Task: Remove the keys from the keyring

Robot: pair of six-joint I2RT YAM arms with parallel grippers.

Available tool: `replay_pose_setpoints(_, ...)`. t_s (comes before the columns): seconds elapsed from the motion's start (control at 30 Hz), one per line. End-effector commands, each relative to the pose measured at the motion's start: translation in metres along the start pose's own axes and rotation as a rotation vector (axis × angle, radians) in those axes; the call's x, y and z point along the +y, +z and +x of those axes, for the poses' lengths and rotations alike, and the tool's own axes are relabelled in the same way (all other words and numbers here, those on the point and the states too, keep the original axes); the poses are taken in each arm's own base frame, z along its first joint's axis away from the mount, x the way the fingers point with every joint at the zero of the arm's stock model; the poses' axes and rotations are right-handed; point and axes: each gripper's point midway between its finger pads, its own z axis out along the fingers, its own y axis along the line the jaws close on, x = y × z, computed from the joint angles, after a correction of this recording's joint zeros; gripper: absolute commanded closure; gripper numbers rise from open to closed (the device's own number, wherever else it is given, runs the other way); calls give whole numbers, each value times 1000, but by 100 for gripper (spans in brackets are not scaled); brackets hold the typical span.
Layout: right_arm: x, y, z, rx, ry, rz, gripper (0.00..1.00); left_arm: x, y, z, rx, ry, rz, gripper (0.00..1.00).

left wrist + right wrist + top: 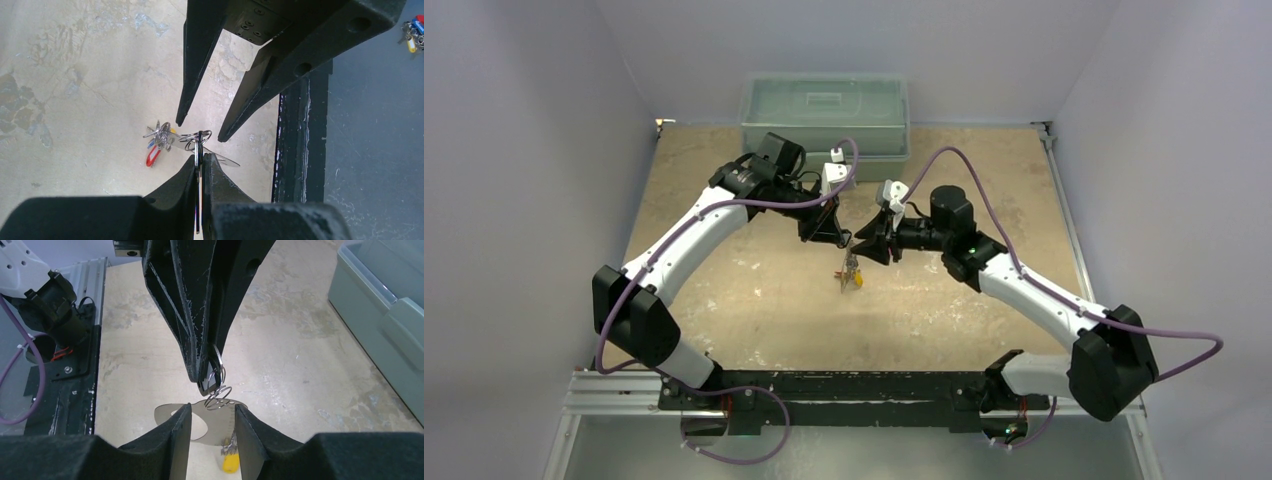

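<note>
Mid-table, the keys (851,274) hang in a bunch, red and yellow tags showing, at 6 o'clock from the keyring (218,361). L gripper (199,161) pinches that loop edge-on. R gripper (212,412) faces it from 3 o'clock, jaws wide, either side of a flat silvery tab (170,415). Contact unclear. Plastic bin (824,110) at 12 o'clock, far edge.

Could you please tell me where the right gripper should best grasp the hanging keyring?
Probably the keyring just under the coiled rings, from the right: it hangs there between the open right fingers, while the left gripper pinches the top ring.
</note>
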Motion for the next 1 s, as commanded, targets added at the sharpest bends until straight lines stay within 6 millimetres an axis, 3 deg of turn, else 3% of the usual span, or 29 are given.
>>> replay_pose_setpoints(0.0, -1, 3, -32, -67, -45, -7, 60, -11, -8, -18, -69, 53, 23, 100)
replay_pose_setpoints(0.43, -7, 7, -24, -50, -58, 10, 75, -11, -6, -19, -67, 53, 27, 100)
replay_pose_setpoints(0.7, -7, 6, -24, -52, -76, 13, 100, -10, -4, -19, -66, 49, 28, 100)
replay_pose_setpoints(0.97, -1, 2, -19, -43, -104, -4, 100, -4, -7, -26, -75, 37, -4, 100)
